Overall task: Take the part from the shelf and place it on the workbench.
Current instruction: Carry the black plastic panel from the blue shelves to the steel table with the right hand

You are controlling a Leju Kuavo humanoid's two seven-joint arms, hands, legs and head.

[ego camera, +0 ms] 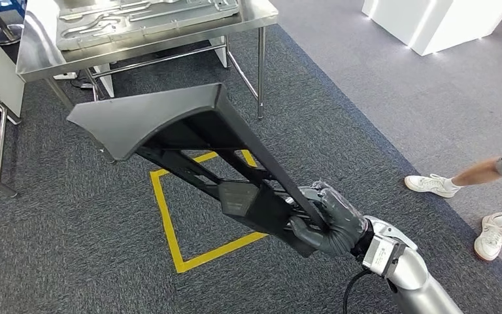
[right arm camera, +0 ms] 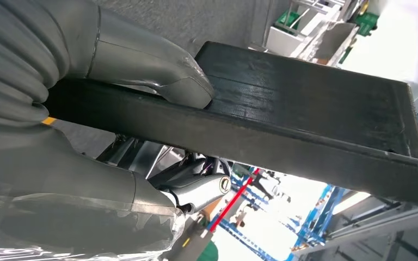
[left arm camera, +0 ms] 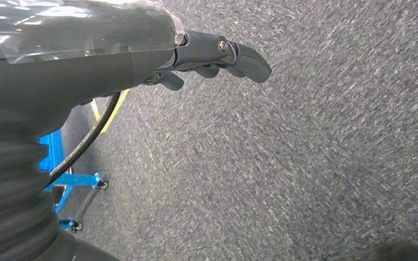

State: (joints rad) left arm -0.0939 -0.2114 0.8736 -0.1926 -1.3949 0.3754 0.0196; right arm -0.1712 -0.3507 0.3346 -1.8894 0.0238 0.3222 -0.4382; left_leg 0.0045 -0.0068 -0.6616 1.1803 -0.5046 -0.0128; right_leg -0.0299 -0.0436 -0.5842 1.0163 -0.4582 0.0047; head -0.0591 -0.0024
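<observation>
Gripping one part (ego camera: 189,140), right robot hand (ego camera: 330,221)

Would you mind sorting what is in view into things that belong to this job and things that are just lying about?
Belongs to the job:
- black part, held by the right hand
- steel workbench

Just there:
- left hand, holding nothing
- metal tray on the workbench
- yellow floor marking
- person's shoes
- blue wheeled frame

A black part (ego camera: 189,140) in a grey robot hand (ego camera: 330,222), above speckled grey carpet (ego camera: 72,261) with a yellow square outline (ego camera: 170,229).
</observation>
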